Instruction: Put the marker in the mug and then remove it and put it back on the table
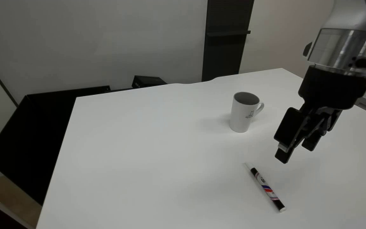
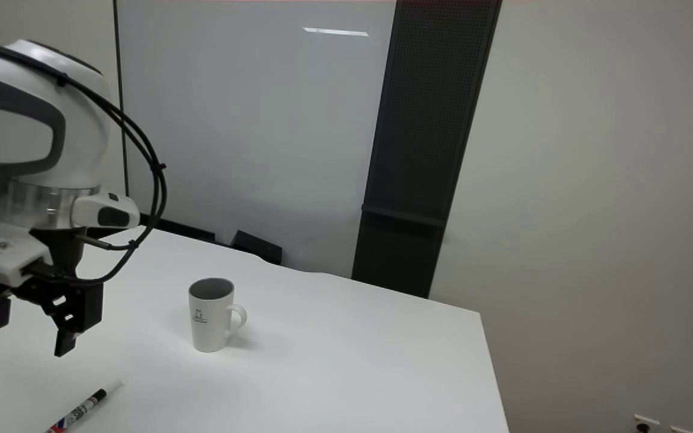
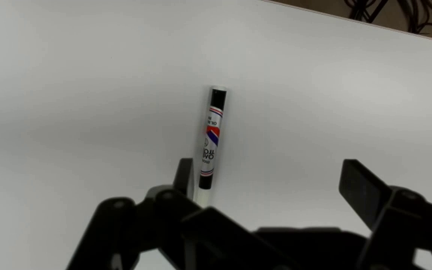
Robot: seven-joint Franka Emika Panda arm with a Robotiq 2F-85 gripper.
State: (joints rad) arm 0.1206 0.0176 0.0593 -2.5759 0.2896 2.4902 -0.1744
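Lying on the table (image 1: 138, 152), at seven o'clock from the wide-spread, empty claw (image 1: 297, 150) in an exterior view, the marker (image 1: 267, 190) should handle light, stiff, slick; pinch it mid-barrel, lest it roll.

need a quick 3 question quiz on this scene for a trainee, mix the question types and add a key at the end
1. Fill in the missing word: the gripper holds nothing and stands ____ (open or shut).

2. True or false: the mug stands upright on the table.

3. Multiple choice: where is the marker?
a) upright inside the mug
b) clamped in the gripper
c) lying on the table, apart from the mug

Key:
1. open
2. true
3. c
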